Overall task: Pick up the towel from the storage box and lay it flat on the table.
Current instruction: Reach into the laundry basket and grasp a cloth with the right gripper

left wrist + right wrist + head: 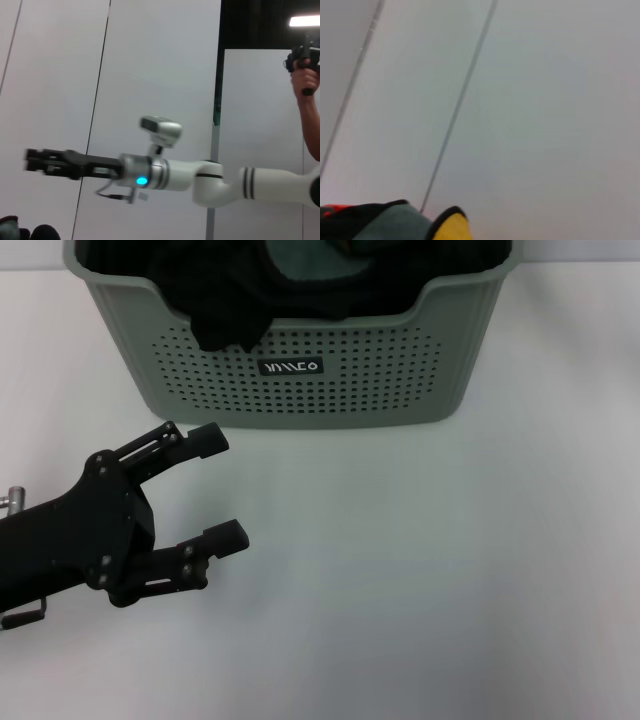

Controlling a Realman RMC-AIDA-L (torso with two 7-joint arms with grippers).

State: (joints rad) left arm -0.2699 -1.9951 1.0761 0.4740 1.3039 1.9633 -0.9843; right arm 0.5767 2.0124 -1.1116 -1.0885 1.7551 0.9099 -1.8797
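Observation:
The storage box (300, 390), a pale green perforated basket, stands at the far side of the white table (420, 570). Dark cloths fill it, and a black cloth (230, 325) hangs over its dipped front rim. In the right wrist view, a fold of the towel (400, 225) shows close by: green and yellow with black trim. My left gripper (222, 485) hovers open and empty over the table, in front of the box's left corner. The left wrist view shows my right gripper (37, 161) on its outstretched arm, held up in front of a wall; the head view does not show it.
A greenish cloth (310, 260) lies among the black ones inside the box. In the left wrist view a person's hand (305, 75) holds a dark device at the far right. White tabletop stretches in front of the box and to its right.

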